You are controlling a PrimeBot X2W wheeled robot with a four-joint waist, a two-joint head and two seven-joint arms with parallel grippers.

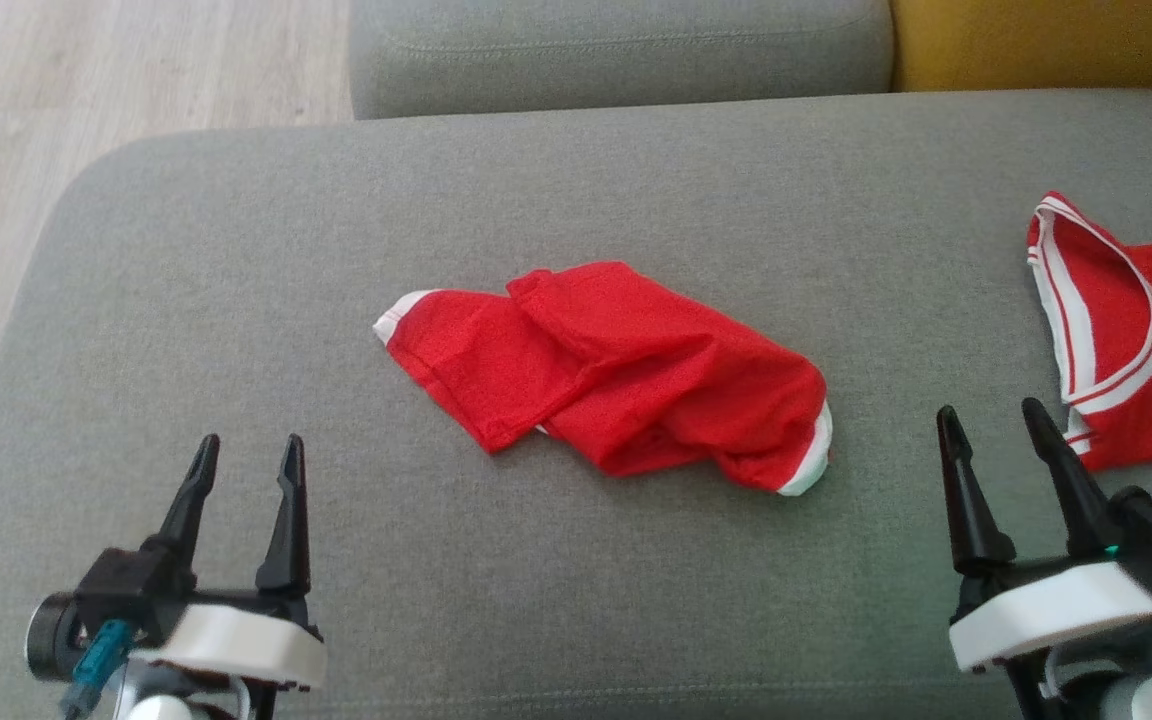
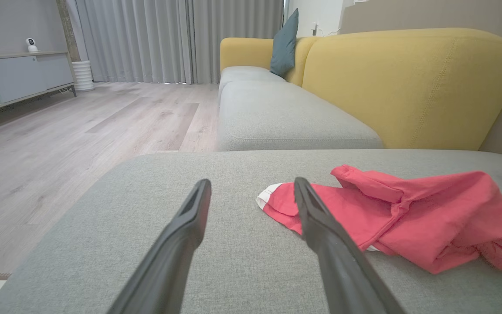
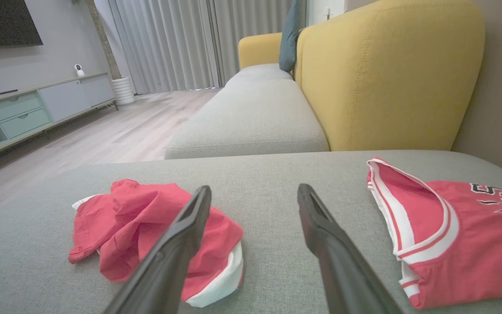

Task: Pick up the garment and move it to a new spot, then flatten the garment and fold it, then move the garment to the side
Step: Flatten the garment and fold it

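garment: red cloth with white trim [image 1: 606, 385], bunched and partly folded over itself, mid cushion [image 1: 236, 250], between left gripper [image 1: 251, 445] and right gripper [image 1: 988, 410], a bit ahead of both
other cloth: red jersey [image 1: 1126, 330] with white stripes, at the cushion's right edge, well apart from garment; probably not the target, since the heap sits dead centre
handling: looks light, thin and limp; should sag and drape once lifted; nothing to break; layers may slide on each other, so a pinch could catch the top layer only
where to grab: white-trimmed end at far left for the left arm, white-trimmed end at lower right for the right arm; edge pinches should let it hang open, while a grab mid-heap would likely keep it bunched
left gripper: fingers spread wide, nothing between them, low over the cushion, apart from garment; in its wrist view one finger crosses the white end, overlap only, no contact visible
right gripper: fingers spread wide, empty, near garment's lower-right end, not touching; jersey just beside its outer finger
step: judged as the very start, pick-up not begun; flatten, fold and move aside all remain
risk: right arm snagging the jersey by mistake
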